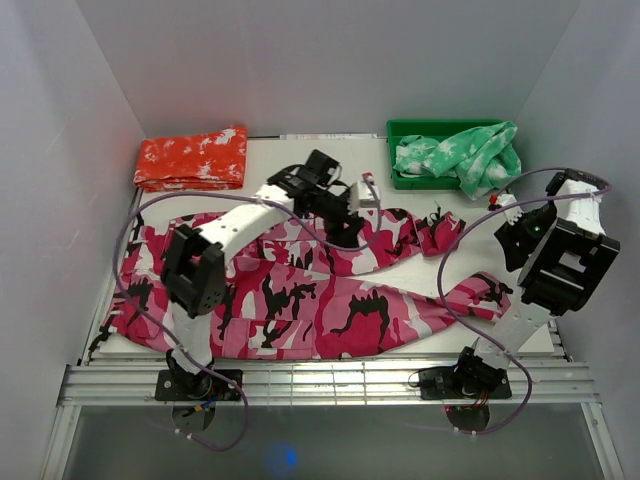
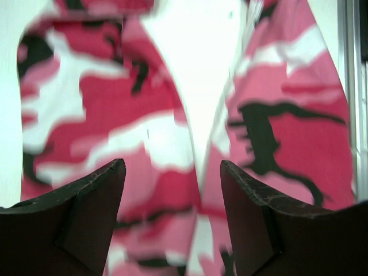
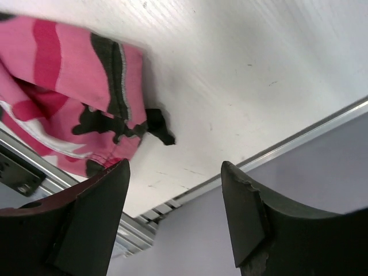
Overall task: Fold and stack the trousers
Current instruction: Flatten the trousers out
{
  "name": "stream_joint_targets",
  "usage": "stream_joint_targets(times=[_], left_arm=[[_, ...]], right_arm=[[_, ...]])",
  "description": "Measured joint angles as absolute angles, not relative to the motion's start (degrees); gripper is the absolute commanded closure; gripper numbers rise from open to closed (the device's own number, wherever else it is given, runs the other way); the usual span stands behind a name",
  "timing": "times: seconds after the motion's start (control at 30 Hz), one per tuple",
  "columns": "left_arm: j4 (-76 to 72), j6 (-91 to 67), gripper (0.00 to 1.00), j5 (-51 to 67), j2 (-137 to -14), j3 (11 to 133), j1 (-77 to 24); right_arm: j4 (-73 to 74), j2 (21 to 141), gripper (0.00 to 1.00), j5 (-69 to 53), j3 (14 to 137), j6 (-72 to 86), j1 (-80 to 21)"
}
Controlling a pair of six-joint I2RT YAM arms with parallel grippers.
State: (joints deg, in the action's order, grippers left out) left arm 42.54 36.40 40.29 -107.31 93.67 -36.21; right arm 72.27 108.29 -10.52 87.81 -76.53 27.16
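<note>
One pair of trousers (image 1: pixel 320 300) lies spread unfolded along the tabletop's (image 1: pixel 330 165) near edge. Left gripper (image 2: pixel 172 167): wide, empty, over the trouser legs. Right gripper (image 3: pixel 175 167): wide, empty, at the right edge. Far-left corner: one folded orange-red garment (image 1: pixel 192 158). Far-right corner: one green bin (image 1: pixel 400 128), with one green garment (image 1: pixel 460 155) spilling out.

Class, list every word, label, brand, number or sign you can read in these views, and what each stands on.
None: no readable text in any view. The trousers, orange-red garment, green garment and green bin carry only patterns or plain colour.
</note>
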Motion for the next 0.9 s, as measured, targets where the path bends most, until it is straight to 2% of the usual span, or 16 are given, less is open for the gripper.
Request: stream_joint_targets(times=[0.13, 0.27, 0.4, 0.67, 0.77, 0.8, 0.87, 0.9], left_arm=[[33.3, 34.4, 0.23, 42.2, -120.4, 103.1, -43.6], [26.5, 34.0, 0.24, 43.2, -126.7, 103.7, -48.6], [22.6, 35.2, 0.25, 44.5, -128.2, 103.5, -52.2], [15.4, 36.7, 0.26, 45.3, -128.2, 98.9, -58.0], [13.9, 36.6, 0.33, 44.2, -128.7, 98.6, -59.7], [13.1, 36.6, 0.42, 43.5, -129.1, 98.6, -60.2], [11.4, 35.6, 0.54, 41.5, -129.7, 98.3, -60.9], [10.4, 35.1, 0.64, 40.3, -130.0, 98.3, -61.3]], right_arm=[[73.5, 103.9, 0.35, -15.9, 85.3, -72.1, 29.7], [74.1, 106.2, 0.44, -24.3, 85.8, -64.3, 31.0], [73.6, 111.1, 0.61, -32.0, 86.3, -57.6, 30.3], [68.7, 113.9, 0.62, -36.5, 79.2, -50.7, 25.9], [66.3, 114.2, 0.63, -35.4, 76.7, -49.6, 25.8], [65.4, 114.2, 0.63, -34.7, 75.9, -49.4, 25.8], [63.9, 114.2, 0.64, -33.3, 74.3, -49.2, 25.8], [63.3, 114.2, 0.65, -32.5, 73.6, -49.2, 25.7]])
